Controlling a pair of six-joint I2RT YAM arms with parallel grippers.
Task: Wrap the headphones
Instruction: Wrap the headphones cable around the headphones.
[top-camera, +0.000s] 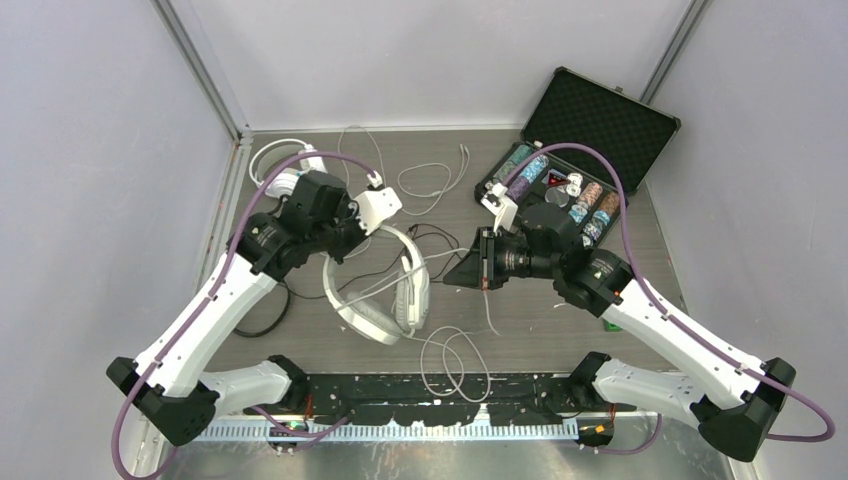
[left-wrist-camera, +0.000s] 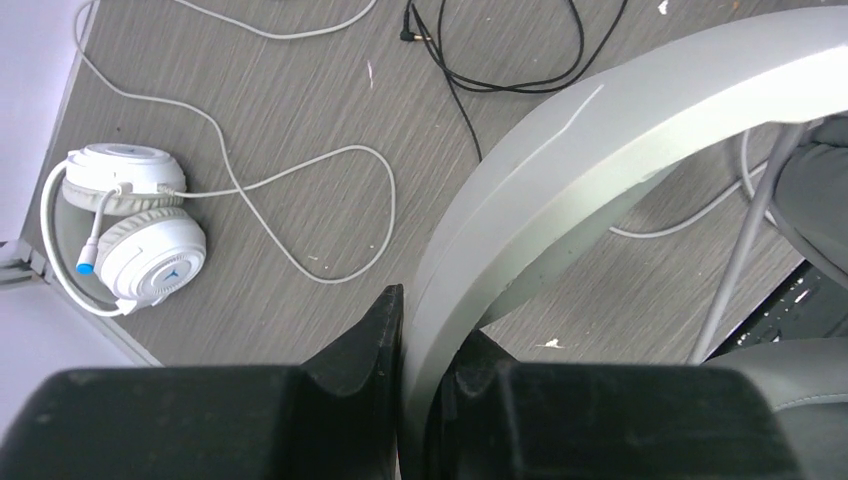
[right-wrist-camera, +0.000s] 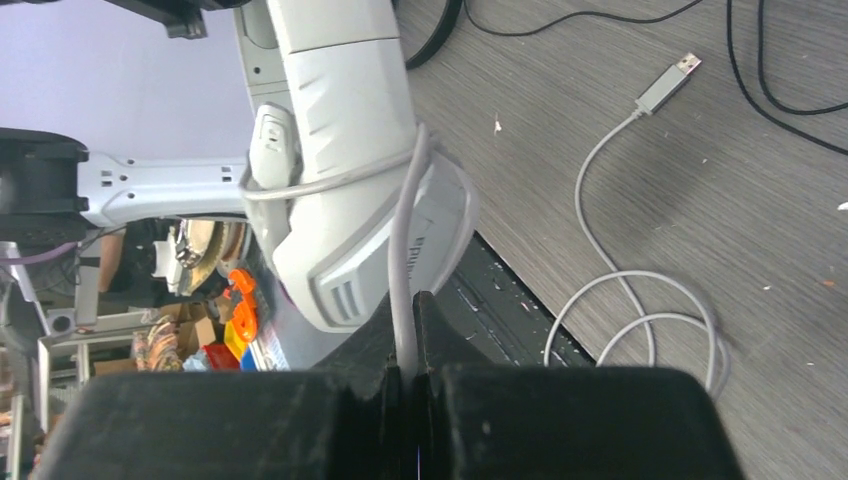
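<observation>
A large white headset (top-camera: 372, 300) hangs in the air over mid-table, between the arms. My left gripper (top-camera: 345, 250) is shut on its grey-white headband (left-wrist-camera: 600, 130), and the band runs up and right from between the fingers (left-wrist-camera: 375, 330). My right gripper (top-camera: 458, 272) is shut on this headset's thin white cable (right-wrist-camera: 404, 260). From the fingers the cable rises and loops round the white ear cup (right-wrist-camera: 340, 200). More cable trails in loose loops (right-wrist-camera: 640, 320) to a USB plug (right-wrist-camera: 670, 85). A second white headset (left-wrist-camera: 130, 230) rests folded at the back left with its cable (left-wrist-camera: 300, 190) spread out.
An open black foam-lined case (top-camera: 590, 140) of coloured poker chips stands at the back right. A thin black cable (left-wrist-camera: 500, 70) with a jack plug wanders across the middle. Grey walls close in the left side and the back. A black strip (top-camera: 440, 385) edges the table's near side.
</observation>
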